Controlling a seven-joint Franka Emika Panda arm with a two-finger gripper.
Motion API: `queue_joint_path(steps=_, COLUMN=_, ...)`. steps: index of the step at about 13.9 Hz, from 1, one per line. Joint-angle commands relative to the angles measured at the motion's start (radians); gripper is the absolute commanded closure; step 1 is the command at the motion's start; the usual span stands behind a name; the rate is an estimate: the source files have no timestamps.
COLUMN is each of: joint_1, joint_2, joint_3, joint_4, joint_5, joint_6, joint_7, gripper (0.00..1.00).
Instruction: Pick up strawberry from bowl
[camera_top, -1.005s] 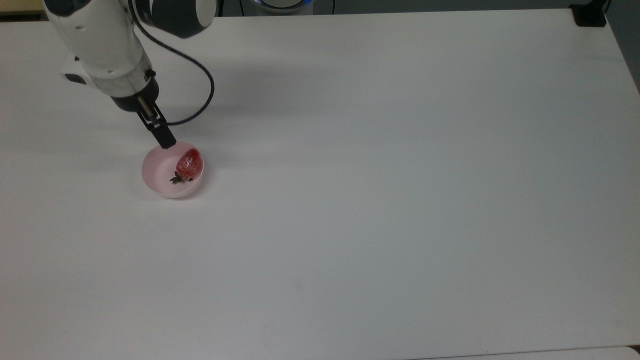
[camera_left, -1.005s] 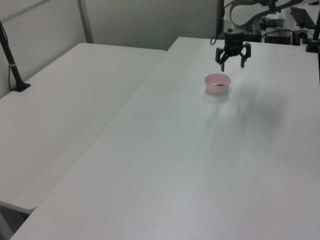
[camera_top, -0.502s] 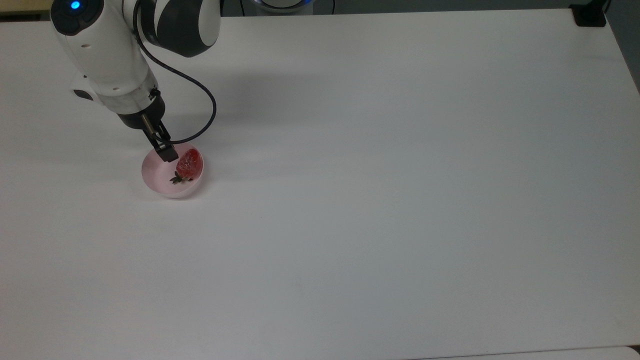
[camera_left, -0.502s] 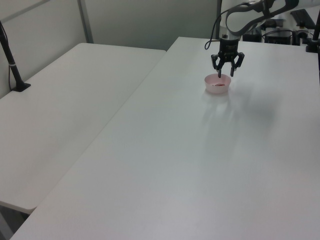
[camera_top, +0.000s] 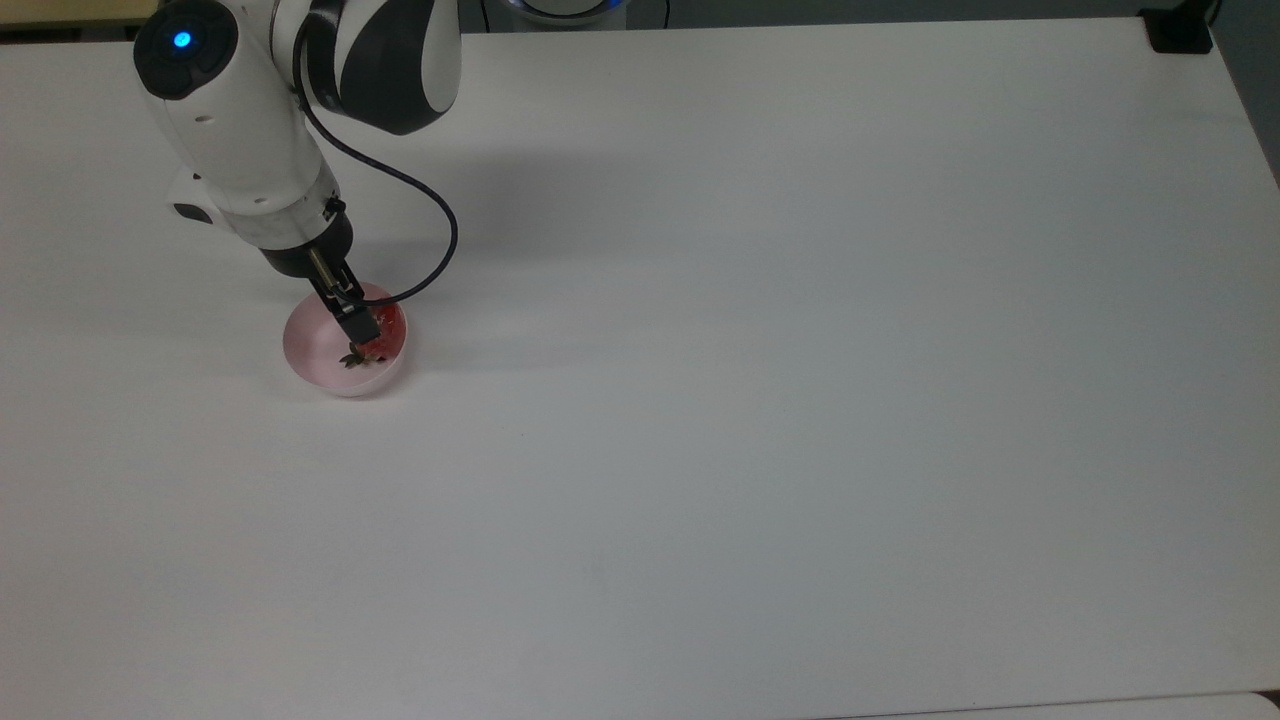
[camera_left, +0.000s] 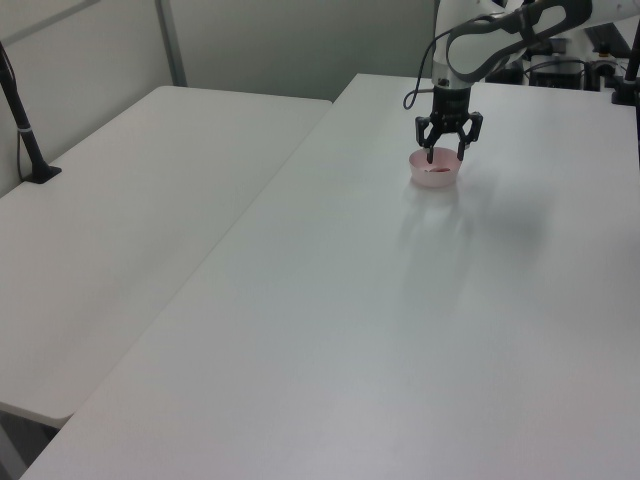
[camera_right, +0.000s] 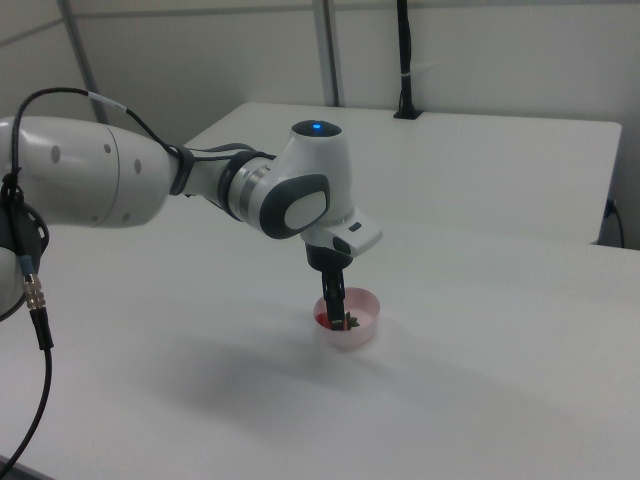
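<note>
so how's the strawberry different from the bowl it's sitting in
The strawberry is glossy red with a dark green cap; the bowl is plain pale pink. The strawberry is much smaller and lies on its side inside the bowl, which stands upright on the table. The open claw reaches into the bowl at the strawberry.

1. The arm (camera_right: 100, 185) has glossy white, rounded shells.
2. Dark grey bands ring its joints, one wide band sitting beside the wrist.
3. A small round blue light (camera_top: 181, 40) glows on the dark cap of the wrist housing.
4. A thin black cable (camera_top: 420, 200) loops from the upper arm to the wrist.
5. The gripper (camera_left: 444, 152) is black, with two slim black fingers (camera_top: 355, 315).
6. In the right view another black cable (camera_right: 35, 300) with a metal connector hangs at the arm's base.
</note>
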Motion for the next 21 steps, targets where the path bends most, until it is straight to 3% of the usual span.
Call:
queue_joint_path(steps=1, joint_1=0.007, joint_2=0.011, joint_3=0.017, joint_4=0.0, joint_5=-0.008, joint_6=0.026, joint_7=0.009, gripper=0.18)
queue_joint_path(steps=7, joint_1=0.002, joint_2=0.04, joint_3=0.021, joint_4=0.001, joint_5=-0.043, joint_6=0.028, joint_7=0.006, gripper=0.2)
queue_joint_path(steps=14, joint_1=-0.001, joint_2=0.033, joint_3=0.023, joint_4=0.001, joint_5=-0.043, joint_6=0.069, joint_7=-0.027, gripper=0.52)
queue_joint_path(steps=21, joint_1=0.0, joint_2=-0.001, joint_3=0.023, joint_4=0.0, joint_5=-0.037, joint_6=0.057, joint_7=-0.07, gripper=0.6)
